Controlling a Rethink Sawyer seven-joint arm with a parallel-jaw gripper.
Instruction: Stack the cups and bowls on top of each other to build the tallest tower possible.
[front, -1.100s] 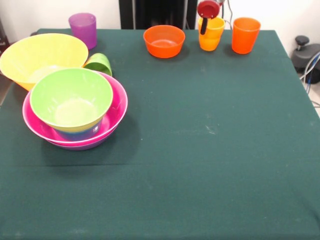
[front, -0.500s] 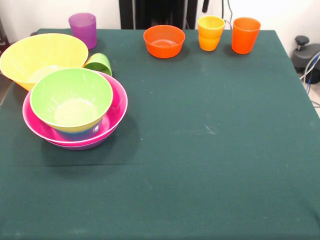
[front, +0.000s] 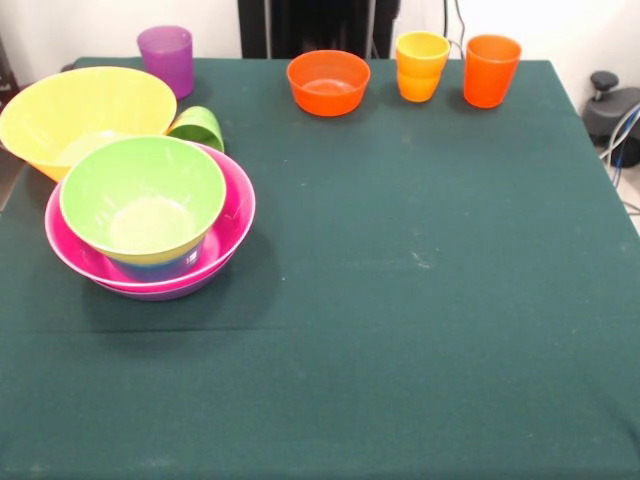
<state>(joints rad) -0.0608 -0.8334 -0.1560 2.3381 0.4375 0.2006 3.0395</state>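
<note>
Yellow-orange cup (front: 421, 66) now stands free at the table's (front: 420, 300) far edge; we note the arm has withdrawn, jaws out of view. Tower (front: 148, 220), light green bowl (front: 142, 198) uppermost, awaits more pieces.

At frame left a light green bowl (front: 142, 207) sits nested in the pink bowl (front: 232, 225), while the orange bowl (front: 328, 82) stands alone at top centre.
</note>
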